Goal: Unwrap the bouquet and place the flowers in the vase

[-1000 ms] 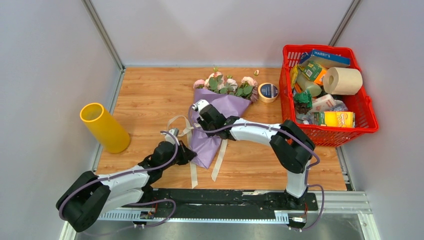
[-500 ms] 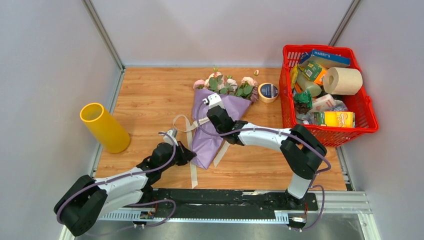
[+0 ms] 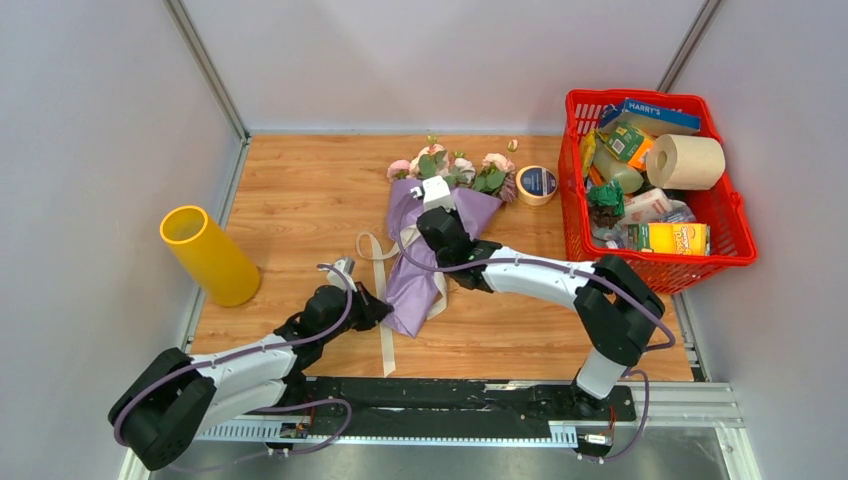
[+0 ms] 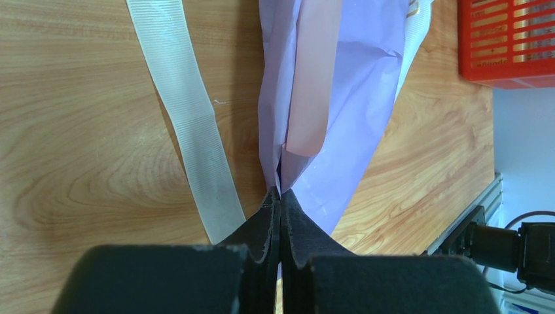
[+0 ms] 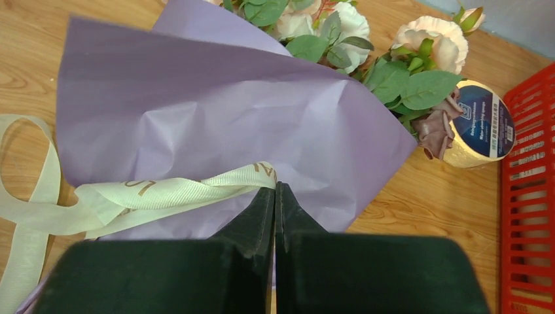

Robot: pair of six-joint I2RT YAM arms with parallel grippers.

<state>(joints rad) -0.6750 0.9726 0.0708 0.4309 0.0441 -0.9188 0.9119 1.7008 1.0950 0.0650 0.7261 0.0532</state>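
Leftmost, standing on the surface (image 3: 300,180): yellow vase (image 3: 208,255), well apart from the bouquet (image 3: 408,285). Next, left arm stretched low and forward, left pincer (image 4: 280,203) pressed together on the bottom tip of the lilac wrapping paper (image 4: 366,78). Mid-surface, bouquet lying flat, flowers (image 3: 455,170) pointing away. Reaching leftward over it, right arm with bent elbow, right pincer (image 5: 275,190) clamped on the cream ribbon (image 5: 163,193). Far right, red basket (image 3: 690,270).

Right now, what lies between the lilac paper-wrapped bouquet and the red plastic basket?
A tape roll with a dark blue label lies flat there, beside the bouquet's flowers; top view shows it.
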